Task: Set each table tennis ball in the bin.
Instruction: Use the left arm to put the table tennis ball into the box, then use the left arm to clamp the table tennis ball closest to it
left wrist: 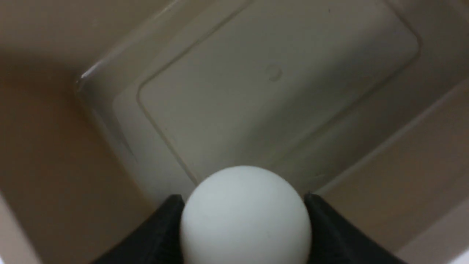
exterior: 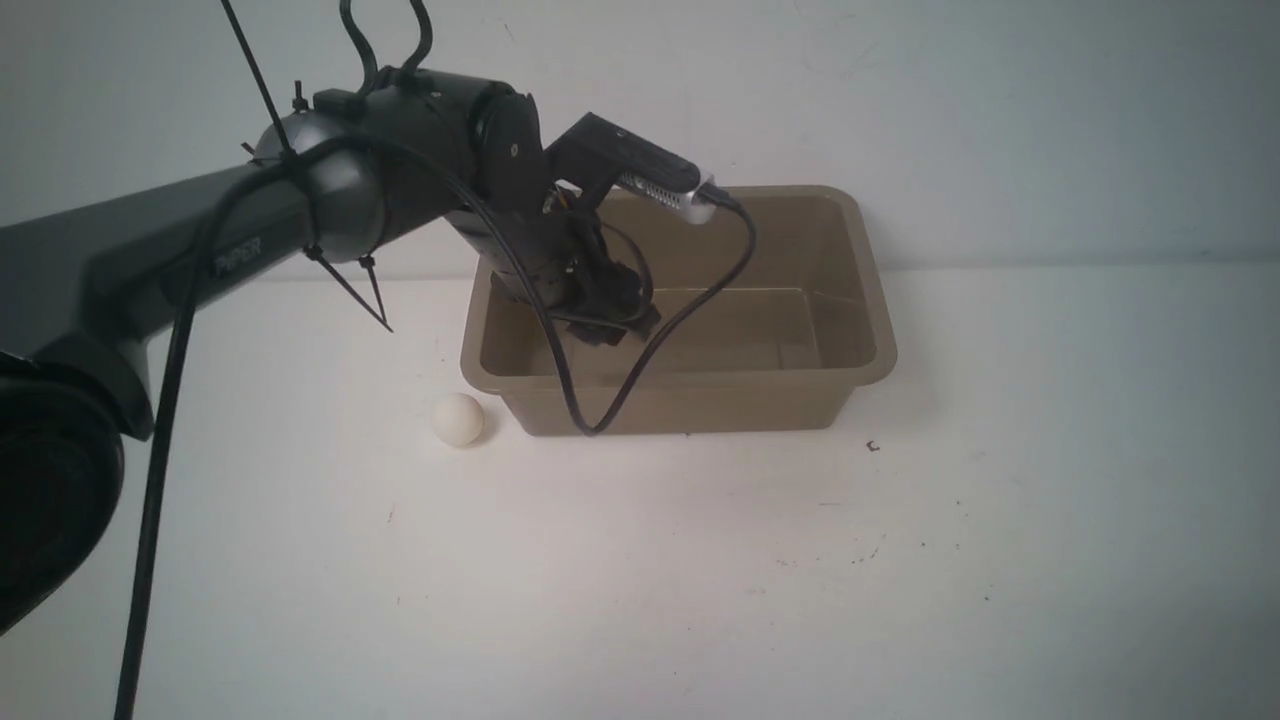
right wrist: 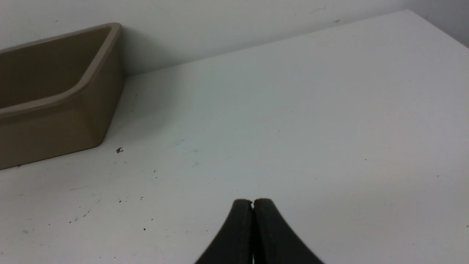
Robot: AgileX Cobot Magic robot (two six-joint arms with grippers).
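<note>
Left wrist view looks down into the bin [left wrist: 66, 154], where the left gripper [left wrist: 243, 198] is clamped on the held ball [left wrist: 245, 220], one black fingertip [left wrist: 161, 227] pressing each side. The bin's floor lies bare beneath it, so the ball hangs above the inside rather than resting on it. I judge this placement deliberate: letting go low and away from the sloping walls should keep a light, bouncy ball from hopping back out.

From the front, the left gripper [exterior: 600, 322] dips past the rim on the bin's [exterior: 690, 408] left side. The bin stands toward the far edge of the bench [exterior: 700, 590], close to the wall [exterior: 1000, 120].

A second ball [exterior: 458, 419] lies on the bench, just beside the bin's wall on the side toward the left edge, not touching it as far as I can tell. It waits for its own trip.

Toward the bench's near right side, the right gripper [right wrist: 253, 204] hovers with its jaws pressed together on nothing, well apart from the bin, leaving the left arm room to work.

Release looks like the step in hand, with one ball left to fetch.
</note>
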